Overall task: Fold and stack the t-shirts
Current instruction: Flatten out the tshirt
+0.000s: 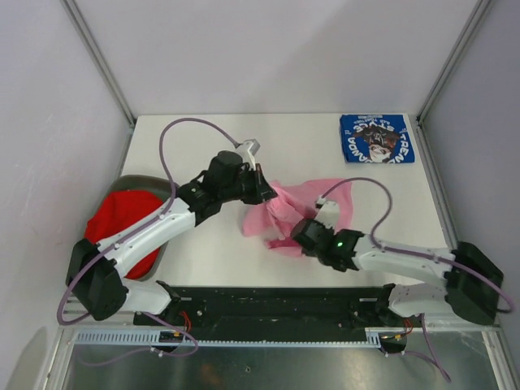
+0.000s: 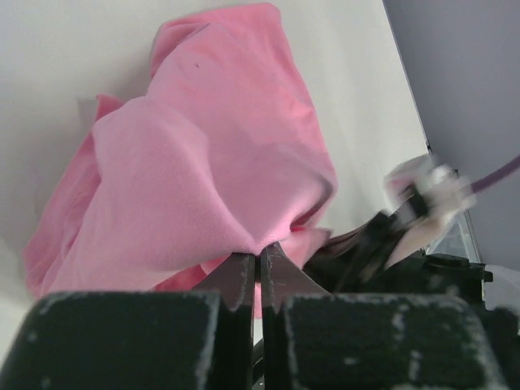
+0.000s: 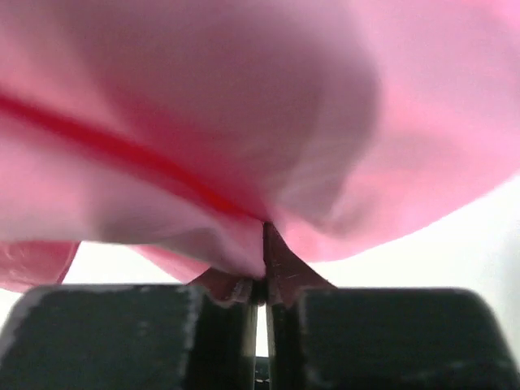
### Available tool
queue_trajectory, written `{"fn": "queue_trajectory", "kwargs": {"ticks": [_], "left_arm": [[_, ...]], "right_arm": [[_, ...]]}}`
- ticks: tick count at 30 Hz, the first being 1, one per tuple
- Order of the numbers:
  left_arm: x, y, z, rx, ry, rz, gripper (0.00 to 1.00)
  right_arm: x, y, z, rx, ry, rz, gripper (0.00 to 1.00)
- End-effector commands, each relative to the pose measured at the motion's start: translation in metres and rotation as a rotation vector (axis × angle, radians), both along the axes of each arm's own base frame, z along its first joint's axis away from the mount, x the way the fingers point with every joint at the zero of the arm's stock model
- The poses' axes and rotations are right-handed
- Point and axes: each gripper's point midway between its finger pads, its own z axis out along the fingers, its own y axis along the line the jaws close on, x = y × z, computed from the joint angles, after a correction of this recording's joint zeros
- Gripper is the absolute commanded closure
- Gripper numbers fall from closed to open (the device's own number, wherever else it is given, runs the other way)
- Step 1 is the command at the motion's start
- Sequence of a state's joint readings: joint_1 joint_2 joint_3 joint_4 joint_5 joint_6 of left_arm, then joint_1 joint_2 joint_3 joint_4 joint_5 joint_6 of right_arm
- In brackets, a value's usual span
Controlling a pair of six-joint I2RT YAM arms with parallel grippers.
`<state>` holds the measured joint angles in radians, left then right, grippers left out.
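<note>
My left gripper (image 2: 258, 258) is clenched on one edge of the pink shirt (image 1: 280, 213), and my right gripper (image 3: 262, 237) is clamped on a fold at its near side. The shirt is bunched between them at the middle of the table (image 1: 203, 252). The blue shirt (image 1: 376, 138) lies flat at the far right corner, and the red shirt (image 1: 122, 221) sits in the grey bin (image 1: 140, 180) at the left edge.

My left arm rises from its base at seven o'clock and reaches toward one o'clock. Its wrist is turned so my left gripper (image 1: 266, 191) points to three o'clock, jaws pinched tight on the pink t-shirt (image 1: 280, 213). My right arm lies low from four o'clock, and my right gripper (image 1: 301, 233), aimed at ten o'clock, is clamped on the same cloth.
</note>
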<state>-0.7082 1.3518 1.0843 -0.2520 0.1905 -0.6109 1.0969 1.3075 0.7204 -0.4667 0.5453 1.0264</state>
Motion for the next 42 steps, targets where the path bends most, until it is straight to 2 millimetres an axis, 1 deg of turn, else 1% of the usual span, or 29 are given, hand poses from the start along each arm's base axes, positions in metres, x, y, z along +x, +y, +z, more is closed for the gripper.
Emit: {"fn": "queue_trajectory", "kwargs": {"ticks": [1, 5, 7, 9, 10, 12, 13, 15, 17, 19, 21, 22, 23, 25, 29, 32, 35, 38, 42], "left_arm": [[0.0, 0.018, 0.021, -0.038, -0.064, 0.02, 1.0], [0.0, 0.037, 0.022, -0.025, -0.08, 0.051, 1.0], [0.002, 0.048, 0.03, -0.022, -0.103, 0.075, 1.0], [0.006, 0.058, 0.042, -0.024, -0.138, 0.104, 1.0], [0.008, 0.063, 0.049, -0.024, -0.158, 0.119, 1.0], [0.014, 0.07, 0.063, -0.024, -0.195, 0.135, 1.0], [0.016, 0.072, 0.069, -0.026, -0.21, 0.14, 1.0], [0.024, 0.074, 0.075, -0.022, -0.223, 0.145, 0.99], [0.03, 0.069, 0.071, -0.013, -0.213, 0.116, 0.95], [0.033, 0.059, 0.061, -0.014, -0.174, 0.061, 0.88], [0.033, 0.052, 0.046, -0.011, -0.123, 0.032, 0.66], [0.033, 0.05, 0.038, -0.007, -0.097, 0.026, 0.58], [0.031, 0.049, 0.03, -0.002, -0.076, 0.021, 0.52], [0.026, 0.048, 0.017, 0.01, -0.049, 0.012, 0.46], [0.006, 0.051, -0.006, 0.041, -0.018, -0.003, 0.45], [-0.015, 0.056, -0.032, 0.081, 0.019, -0.002, 0.49], [-0.034, 0.058, -0.062, 0.132, 0.062, 0.002, 0.51], [-0.049, 0.055, -0.089, 0.182, 0.103, -0.009, 0.52], [-0.057, 0.045, -0.111, 0.226, 0.13, -0.03, 0.52]], "right_arm": [[0.033, -0.054, 0.065, 0.005, -0.161, -0.151, 0.97], [0.051, -0.102, 0.125, -0.033, -0.257, -0.217, 1.0], [0.059, -0.122, 0.166, -0.051, -0.321, -0.254, 1.0], [0.066, -0.138, 0.202, -0.065, -0.38, -0.273, 1.0], [0.068, -0.143, 0.217, -0.068, -0.405, -0.278, 1.0], [0.074, -0.144, 0.244, -0.062, -0.458, -0.261, 1.0], [0.077, -0.144, 0.254, -0.061, -0.477, -0.251, 0.99], [0.084, -0.14, 0.262, -0.07, -0.489, -0.231, 0.98], [0.093, -0.137, 0.258, -0.086, -0.465, -0.219, 0.97], [0.105, -0.139, 0.241, -0.114, -0.409, -0.226, 0.98], [0.119, -0.147, 0.218, -0.15, -0.336, -0.247, 0.99], [0.126, -0.151, 0.205, -0.166, -0.298, -0.254, 1.0], [0.133, -0.156, 0.192, -0.181, -0.258, -0.264, 1.0], [0.147, -0.164, 0.16, -0.205, -0.17, -0.275, 1.0], [0.161, -0.176, 0.104, -0.216, -0.017, -0.289, 1.0], [0.163, -0.176, 0.08, -0.198, 0.034, -0.283, 1.0], [0.163, -0.175, 0.072, -0.187, 0.049, -0.279, 1.0], [0.163, -0.174, 0.07, -0.175, 0.052, -0.276, 1.0], [0.159, -0.17, 0.07, -0.149, 0.051, -0.268, 1.0]]}}
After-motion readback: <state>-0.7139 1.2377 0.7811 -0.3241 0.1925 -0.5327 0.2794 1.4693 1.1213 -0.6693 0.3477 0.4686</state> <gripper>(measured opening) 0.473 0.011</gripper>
